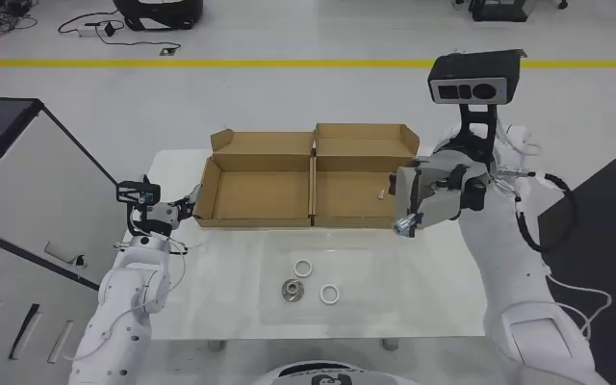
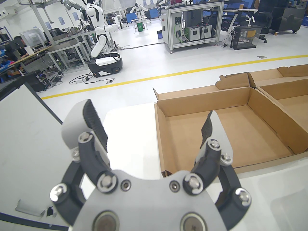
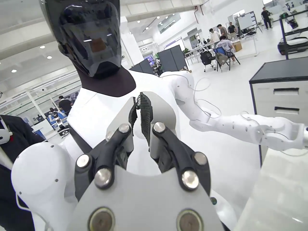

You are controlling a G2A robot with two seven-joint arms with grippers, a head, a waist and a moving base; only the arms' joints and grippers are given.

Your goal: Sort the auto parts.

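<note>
Three auto parts lie loose on the white table, on the robot's side of the boxes: one white ring, another white ring, and a grey metal part just beside them. Two open cardboard boxes sit farther back, touching side by side: the left box and the right box. The left end effector hangs by the left box's outer near corner, its fingers spread wide with nothing between them. The right end effector is up over the right box's near corner, pinched almost closed on a small coiled metal piece at its tips.
</note>
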